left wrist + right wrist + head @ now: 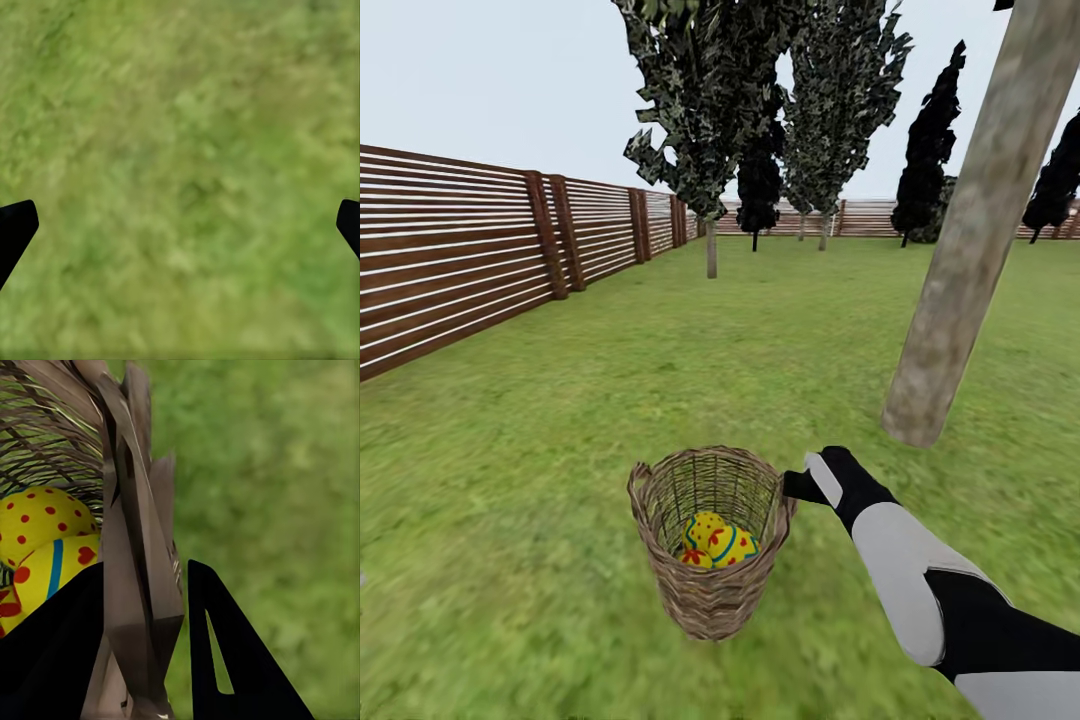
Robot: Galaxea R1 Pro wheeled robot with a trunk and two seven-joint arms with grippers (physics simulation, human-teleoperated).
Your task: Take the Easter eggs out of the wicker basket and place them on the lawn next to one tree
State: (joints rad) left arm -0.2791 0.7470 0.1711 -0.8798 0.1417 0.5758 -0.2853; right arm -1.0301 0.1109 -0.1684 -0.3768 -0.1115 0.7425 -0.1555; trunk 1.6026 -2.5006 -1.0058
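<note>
The wicker basket is held up off the lawn just in front of me. Yellow Easter eggs with red dots and blue bands lie together at its bottom. My right gripper is at the basket's right rim. In the right wrist view its fingers straddle the wicker rim piece, one inside and one outside, pressed against it, and two eggs show inside. My left gripper hangs open over bare grass. The thick leaning tree trunk rises close behind the basket on the right.
A brown slat fence runs along the left and across the back. Thin-trunked trees and dark cypress-like trees stand far back. Open grass lies all around the basket and at the trunk's foot.
</note>
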